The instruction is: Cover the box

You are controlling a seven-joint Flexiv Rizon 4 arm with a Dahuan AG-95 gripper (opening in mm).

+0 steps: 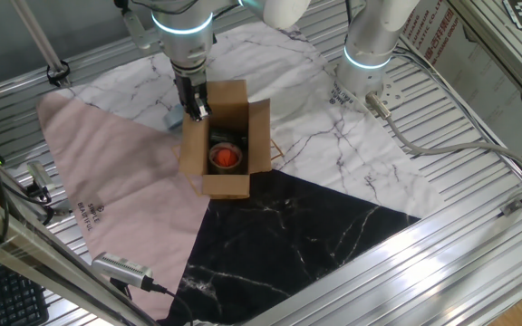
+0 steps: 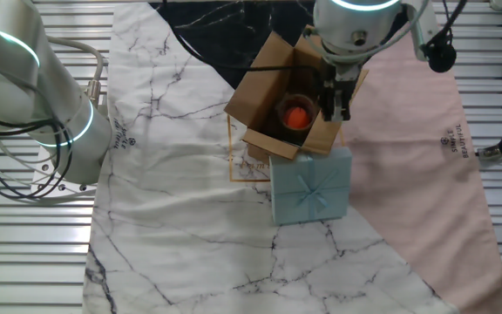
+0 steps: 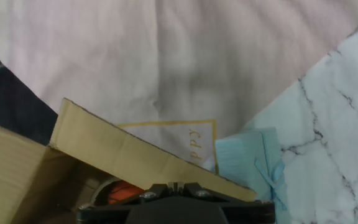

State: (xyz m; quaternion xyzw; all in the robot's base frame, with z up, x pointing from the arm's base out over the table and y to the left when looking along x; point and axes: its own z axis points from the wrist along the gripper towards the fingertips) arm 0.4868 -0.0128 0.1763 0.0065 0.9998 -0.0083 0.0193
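Covering my table [image 1: 478,118] are pink, marble-white and black cloths, and the box [image 1: 229,149] sits where they meet, flaps up, holding an orange round thing [image 1: 226,157]. A pale blue gift box [image 2: 311,186] touches it. My gripper [image 1: 194,103] hangs at one flap; it pinches nothing.

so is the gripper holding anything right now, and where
No, nothing. The gripper is at a side flap of the box, but its fingers do not pinch that flap.
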